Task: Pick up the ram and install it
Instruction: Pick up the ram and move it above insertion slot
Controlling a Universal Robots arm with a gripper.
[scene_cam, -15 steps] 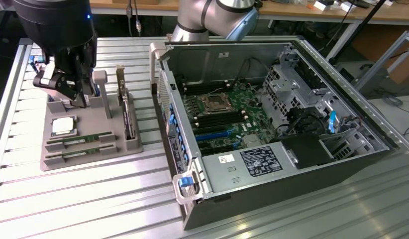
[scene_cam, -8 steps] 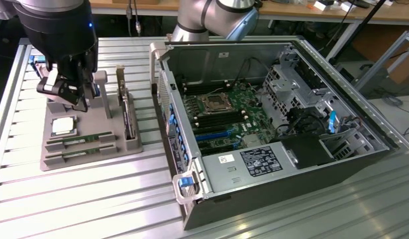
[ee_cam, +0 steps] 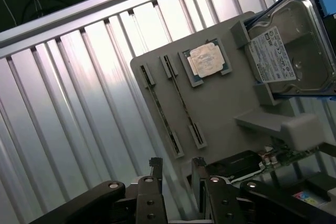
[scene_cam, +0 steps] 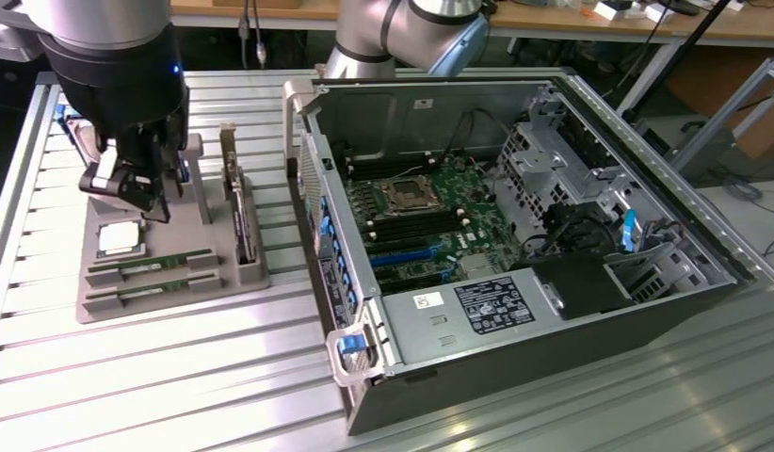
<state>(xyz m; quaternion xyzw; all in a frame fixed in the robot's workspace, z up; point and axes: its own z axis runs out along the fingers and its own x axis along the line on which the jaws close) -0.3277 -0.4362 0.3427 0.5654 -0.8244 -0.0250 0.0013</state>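
Open gripper hangs empty above the grey parts tray; the ram sits in its slot.

The tray, at the exterior view's left on the slatted table, holds the ram on edge in one long slot, with a second stick in the slot just beside it. A square silver processor lies in its pocket and a hard drive rests at the tray's far end. The jaws stand part open with nothing between them. The computer case lies open, motherboard exposed inside.
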